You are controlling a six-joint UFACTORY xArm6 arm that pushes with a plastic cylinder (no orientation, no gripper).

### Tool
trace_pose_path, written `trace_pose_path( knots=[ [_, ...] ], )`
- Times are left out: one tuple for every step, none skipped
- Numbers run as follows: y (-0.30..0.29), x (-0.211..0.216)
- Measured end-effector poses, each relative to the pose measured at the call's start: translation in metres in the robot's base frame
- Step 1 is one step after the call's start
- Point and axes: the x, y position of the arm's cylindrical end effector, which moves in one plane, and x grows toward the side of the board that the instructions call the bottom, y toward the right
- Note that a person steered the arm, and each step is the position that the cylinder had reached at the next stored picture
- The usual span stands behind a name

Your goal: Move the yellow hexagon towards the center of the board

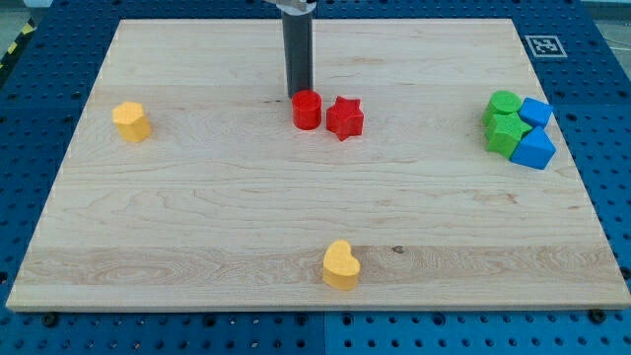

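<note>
Nearest, at the view's bottom edge of the board (197,247), sits a yellow heart (341,264). Farther back, the yellow hexagon (131,121) lies near the left edge, well apart from the centre. At the right, two green blocks (505,123) and two blue blocks (535,133) cluster, touching. Up the middle, a red cylinder (307,109) stands just beside a red star (344,117). My tip (299,95) sits right behind the cylinder. There are no jaws, only a rod.

Eight blocks on the wooden board (197,212). Two yellow — a hexagon (130,120) and a heart (341,264). Two red — a cylinder (307,109) and a star (344,118). Two green (504,104) (505,132), shapes unclear. Two blue (536,111) (535,149), shapes also hard to tell.
</note>
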Motion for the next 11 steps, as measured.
trace_pose_path(
  knots=[
    [0.002, 0.002],
    [-0.072, -0.015],
    [-0.193, -0.018],
    [-0.283, -0.008],
    [-0.284, 0.002],
    [-0.284, 0.03],
    [-0.278, 0.044],
    [-0.24, 0.044],
    [-0.203, 0.045],
    [-0.176, 0.055],
    [-0.139, 0.076]
  ],
)
